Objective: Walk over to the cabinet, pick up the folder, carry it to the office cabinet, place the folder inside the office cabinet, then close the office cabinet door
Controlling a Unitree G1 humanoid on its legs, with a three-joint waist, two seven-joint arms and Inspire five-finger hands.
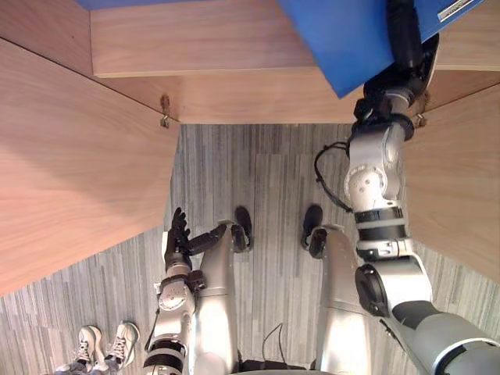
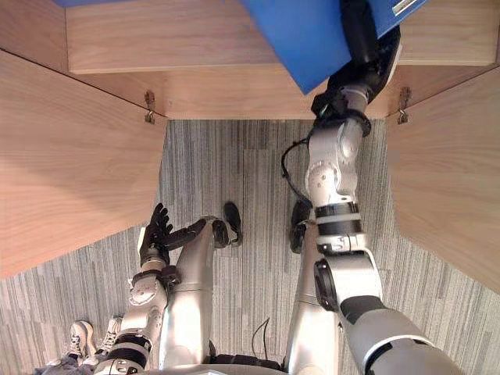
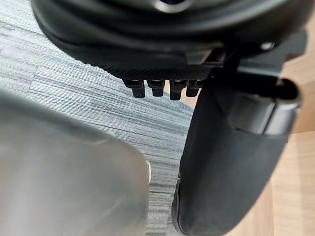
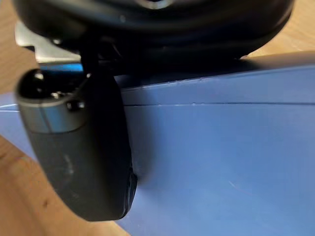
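Observation:
The blue folder (image 1: 344, 39) is at the top of the left eye view, lying over the wooden shelf (image 1: 203, 47) of the office cabinet, one corner jutting past the shelf's front edge. My right hand (image 1: 406, 47) reaches up to it and is shut on it. In the right wrist view the thumb (image 4: 83, 147) presses on the folder's blue cover (image 4: 221, 147). My left hand (image 1: 176, 238) hangs low beside my left side, open, fingers straight and holding nothing.
The cabinet's two wooden doors stand open, the left door (image 1: 70, 156) and the right door (image 1: 461, 180), with striped grey carpet (image 1: 266, 172) between them. A person's white shoes (image 1: 105, 344) stand at the lower left.

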